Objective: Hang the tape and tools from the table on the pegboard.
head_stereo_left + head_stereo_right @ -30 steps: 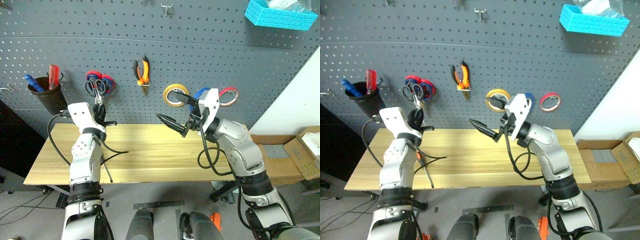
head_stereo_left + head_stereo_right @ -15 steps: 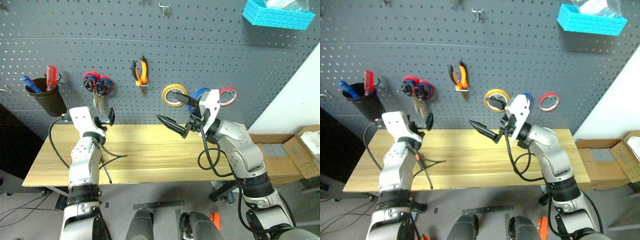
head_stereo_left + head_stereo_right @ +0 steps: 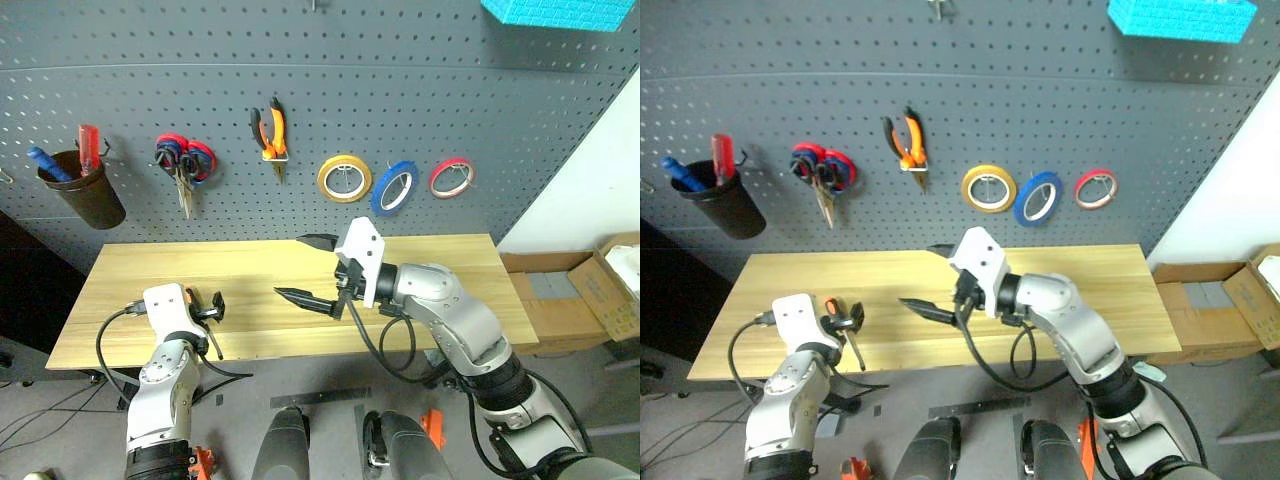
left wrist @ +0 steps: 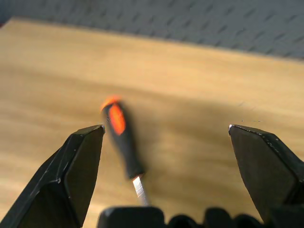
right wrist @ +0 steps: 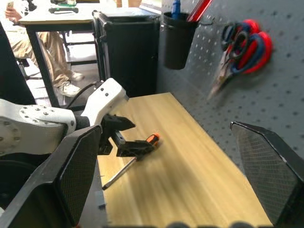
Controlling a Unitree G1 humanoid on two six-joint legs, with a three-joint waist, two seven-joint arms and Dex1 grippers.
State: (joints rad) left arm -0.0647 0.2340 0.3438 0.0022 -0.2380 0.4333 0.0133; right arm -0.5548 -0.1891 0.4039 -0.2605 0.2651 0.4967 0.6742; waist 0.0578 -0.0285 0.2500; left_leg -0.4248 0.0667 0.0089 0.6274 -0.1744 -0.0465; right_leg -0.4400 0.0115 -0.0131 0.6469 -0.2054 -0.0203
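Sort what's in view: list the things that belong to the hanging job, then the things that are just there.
Job:
blue tape, hung
pliers, hung
black-handled scissors, hung
orange-handled screwdriver, on the table
pegboard
left gripper, open at the screwdriver

Just there:
yellow tape
red tape
red-and-blue scissors
black cup
blue basket

A: What do the arms look like?
B: Silver-grey segments with black joint bands, a white housing behind each set of jaws, and black cables looping back from it.
A: And the fingers (image 4: 71, 175)?
B: Black, wedge-shaped; the right gripper's pads (image 5: 71, 175) carry a fine grid texture.
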